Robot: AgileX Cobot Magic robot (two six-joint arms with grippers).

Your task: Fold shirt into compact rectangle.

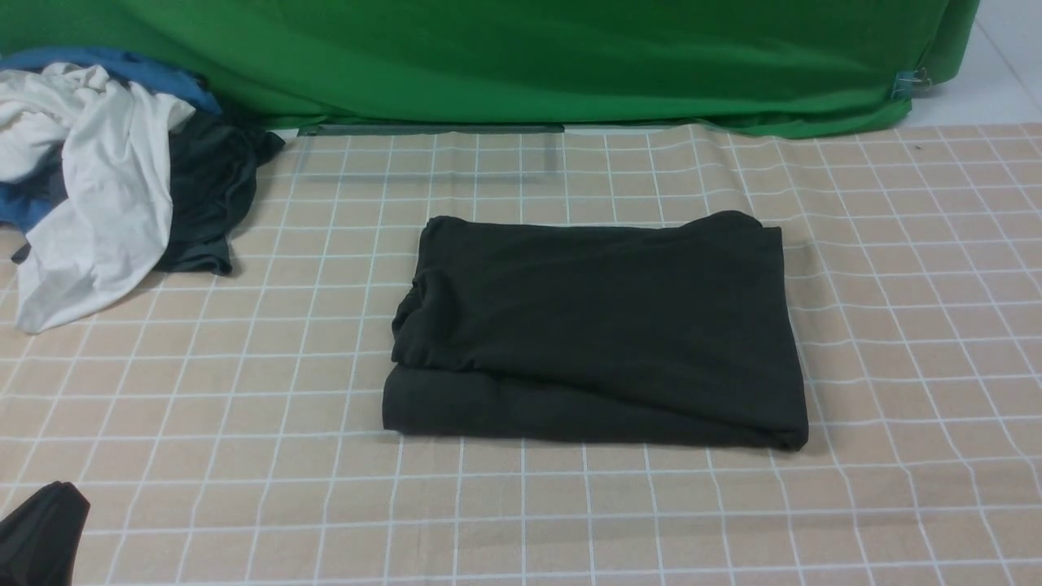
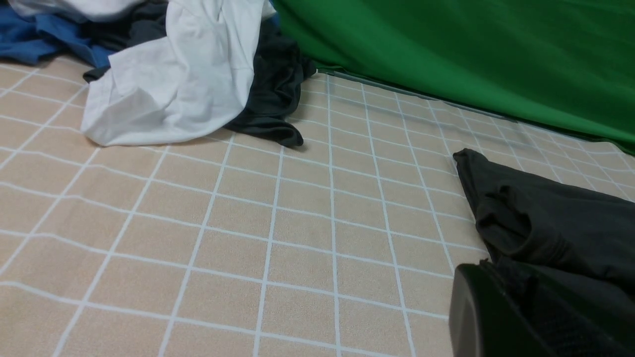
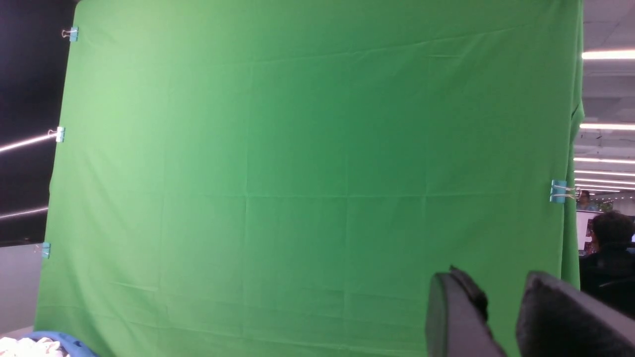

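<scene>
Front view: the shirt (image 1: 598, 334) lies folded into a rough black rectangle near the middle of the table, on a beige tablecloth (image 1: 895, 325) with a white grid. Top layer sits slightly askew, so a strip of the lower layer shows along the near edge. Cloth is mildly rippled. A green backdrop (image 1: 521, 57) hangs along the far edge, its hem resting on the table. Far left: a loose pile of clothes (image 1: 106, 187), white, blue and dark, well apart from the shirt.

Left gripper (image 1: 41, 533) shows only as a dark shape at the near left corner; jaws are together, holding nothing visible. It sits well away from the shirt's edge (image 2: 545, 223).

Right wrist view: right gripper (image 3: 501, 322) is raised, facing the backdrop, fingers (image 3: 454, 317) apart with an empty gap. Blue clips (image 3: 558, 191) pin the backdrop's edges. Ceiling strip lights (image 3: 607, 54) and a seated person (image 3: 610, 248) show past its right edge.
</scene>
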